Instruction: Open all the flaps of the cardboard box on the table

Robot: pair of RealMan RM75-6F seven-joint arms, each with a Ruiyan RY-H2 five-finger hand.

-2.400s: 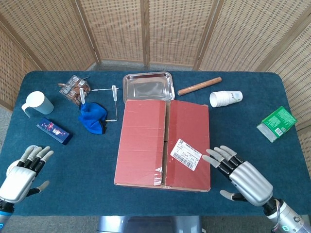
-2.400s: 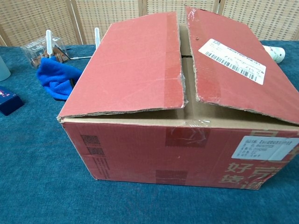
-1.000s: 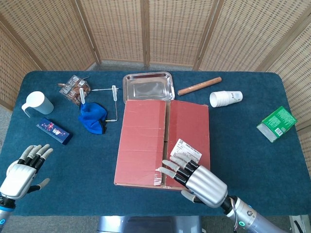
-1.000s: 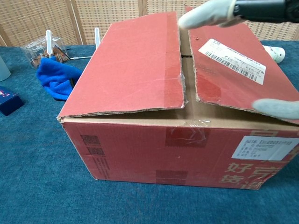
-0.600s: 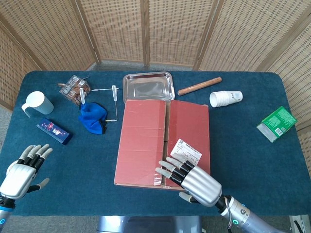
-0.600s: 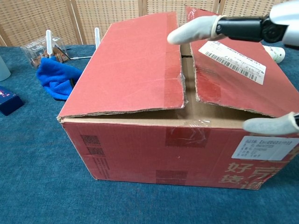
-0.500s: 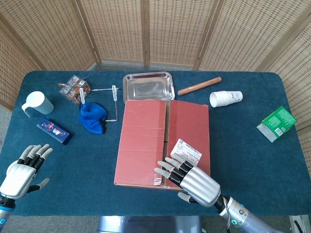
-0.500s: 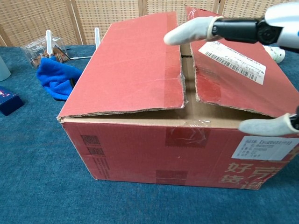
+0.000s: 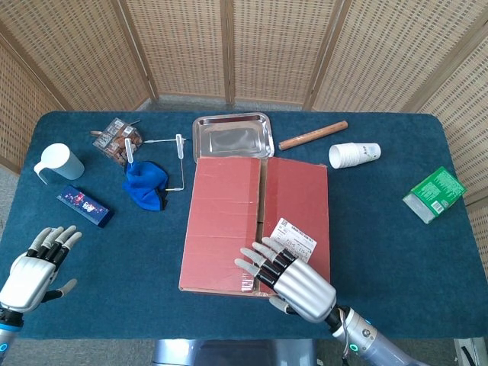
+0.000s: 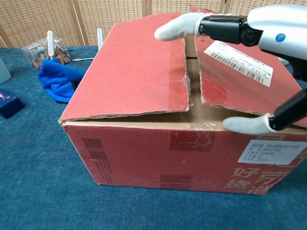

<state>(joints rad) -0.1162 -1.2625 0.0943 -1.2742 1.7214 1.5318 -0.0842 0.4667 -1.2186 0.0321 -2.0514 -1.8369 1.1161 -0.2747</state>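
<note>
Both top flaps of the cardboard box [image 9: 258, 223] lie closed beneath the right hand [image 9: 291, 281], fingers [image 10: 178, 25] spread apart.

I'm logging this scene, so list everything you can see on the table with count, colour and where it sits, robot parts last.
cardboard box: one, red-brown, table centre, top flaps down
metal tray: one, silver, behind the box
rolling pin: one, wooden, right of the tray
paper cups: one stack, white, lying far right of the box
green carton: one, right edge
blue cloth: one, left of the box
mug: one, pale, far left
dark blue box: one, near the mug
snack packet: one, clear, back left
left hand: open, near left corner
right hand: open, over the box's near edge
</note>
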